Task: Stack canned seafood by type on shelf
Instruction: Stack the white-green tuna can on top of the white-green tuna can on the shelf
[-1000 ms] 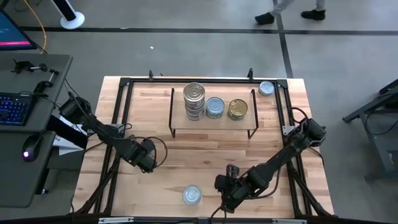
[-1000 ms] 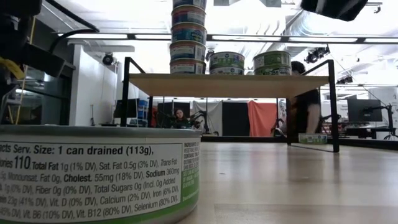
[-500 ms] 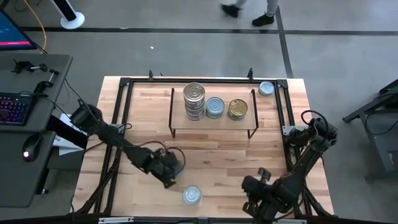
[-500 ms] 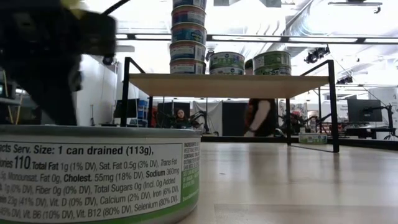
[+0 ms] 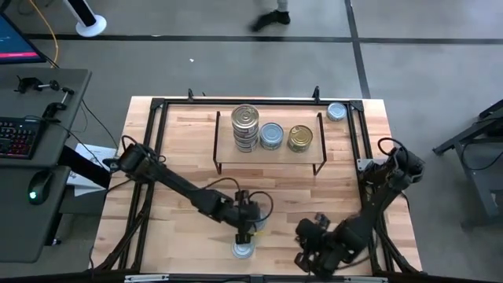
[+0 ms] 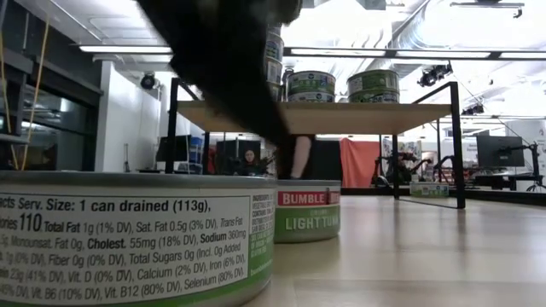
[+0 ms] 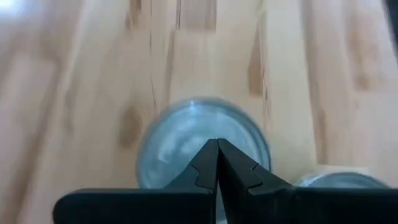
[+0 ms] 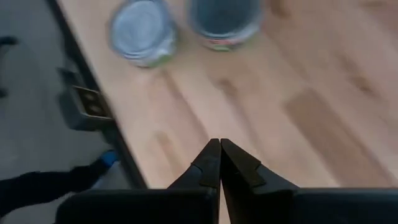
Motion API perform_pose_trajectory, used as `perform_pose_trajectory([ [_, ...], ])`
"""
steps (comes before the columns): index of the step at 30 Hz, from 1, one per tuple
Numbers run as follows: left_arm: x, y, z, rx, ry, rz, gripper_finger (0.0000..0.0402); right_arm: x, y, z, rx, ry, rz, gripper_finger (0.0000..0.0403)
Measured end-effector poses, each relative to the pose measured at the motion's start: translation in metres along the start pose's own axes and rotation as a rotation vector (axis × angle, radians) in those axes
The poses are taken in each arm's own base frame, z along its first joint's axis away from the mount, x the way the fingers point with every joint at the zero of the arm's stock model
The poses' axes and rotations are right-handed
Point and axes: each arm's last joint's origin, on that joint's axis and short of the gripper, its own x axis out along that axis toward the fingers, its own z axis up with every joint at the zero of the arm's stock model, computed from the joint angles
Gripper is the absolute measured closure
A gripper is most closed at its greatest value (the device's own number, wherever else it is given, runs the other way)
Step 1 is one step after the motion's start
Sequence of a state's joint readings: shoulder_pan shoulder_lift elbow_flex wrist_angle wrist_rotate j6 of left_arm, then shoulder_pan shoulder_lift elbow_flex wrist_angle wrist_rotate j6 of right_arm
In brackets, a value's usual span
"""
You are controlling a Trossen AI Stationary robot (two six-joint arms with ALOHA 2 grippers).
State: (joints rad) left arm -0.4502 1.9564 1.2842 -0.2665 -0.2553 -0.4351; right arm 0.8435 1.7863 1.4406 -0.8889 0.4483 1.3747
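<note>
On the shelf [image 5: 228, 140] I count a tall stack [image 5: 245, 127] at one end, a blue-silver tin [image 5: 271, 135] beside it and a gold tin [image 5: 299, 138] next, so sorting looks well advanced. Left over: one tin [image 5: 336, 112] at the desk's [image 5: 189, 141] far right corner and one tin [image 5: 243, 248] at the near edge; the low view shows a second can [image 6: 305, 210] beside it. Compared with a second ago, my left pincer [image 5: 245, 229] has swung from mid-left to just over the near tin, fingers pressed together, holding nothing. My right pincer [image 5: 308, 253], also closed and empty, has drawn back toward the near right edge.
</note>
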Motion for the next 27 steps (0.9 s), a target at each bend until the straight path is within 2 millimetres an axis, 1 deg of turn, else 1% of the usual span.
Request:
perform_pose_trajectory([
  [2,-0.010,-0.001,0.010,0.063,-0.013,0.001,0.0401,0.017,0.000,0.005,0.000,0.011,0.069,0.0403],
  [4,-0.018,-0.002,0.014,0.109,-0.011,-0.002,0.0401,0.037,-0.003,0.007,0.013,0.017,0.157,0.0403],
  [6,-0.027,-0.004,0.012,0.131,0.014,0.001,0.0401,0.059,-0.010,0.008,0.054,0.020,0.252,0.0403],
  [8,-0.035,-0.009,0.010,0.150,0.008,-0.007,0.0401,0.080,-0.022,0.007,0.125,0.017,0.342,0.0403],
  [10,-0.040,-0.016,0.002,0.173,-0.011,-0.008,0.0401,0.098,-0.039,0.007,0.239,-0.005,0.426,0.0403],
  [12,-0.038,-0.024,-0.009,0.175,-0.049,-0.011,0.0401,0.113,-0.060,0.005,0.389,-0.039,0.481,0.0403],
  [14,-0.033,-0.029,-0.022,0.172,-0.069,-0.006,0.0401,0.121,-0.077,0.006,0.504,-0.096,0.537,0.0403],
  [16,-0.030,-0.031,-0.028,0.141,-0.107,-0.021,0.0401,0.123,-0.087,0.009,0.561,-0.155,0.601,0.0403],
  [17,-0.029,-0.030,-0.030,0.117,-0.124,-0.027,0.0401,0.123,-0.090,0.011,0.558,-0.169,0.620,0.0403],
  [19,-0.027,-0.026,-0.031,0.079,-0.131,-0.017,0.0401,0.126,-0.091,0.014,0.497,-0.148,0.599,0.0403],
  [20,-0.026,-0.024,-0.031,0.071,-0.130,-0.008,0.0401,0.128,-0.092,0.016,0.452,-0.119,0.554,0.0403],
  [23,-0.022,-0.014,-0.030,0.055,-0.124,0.016,0.0401,0.133,-0.090,0.025,0.279,-0.022,0.347,0.0403],
  [25,-0.019,-0.008,-0.028,0.043,-0.121,0.029,0.0401,0.130,-0.088,0.036,0.155,-0.018,0.233,0.0403],
  [27,-0.018,-0.003,-0.026,0.034,-0.114,0.027,0.0402,0.126,-0.084,0.047,0.039,-0.056,0.169,0.0403],
])
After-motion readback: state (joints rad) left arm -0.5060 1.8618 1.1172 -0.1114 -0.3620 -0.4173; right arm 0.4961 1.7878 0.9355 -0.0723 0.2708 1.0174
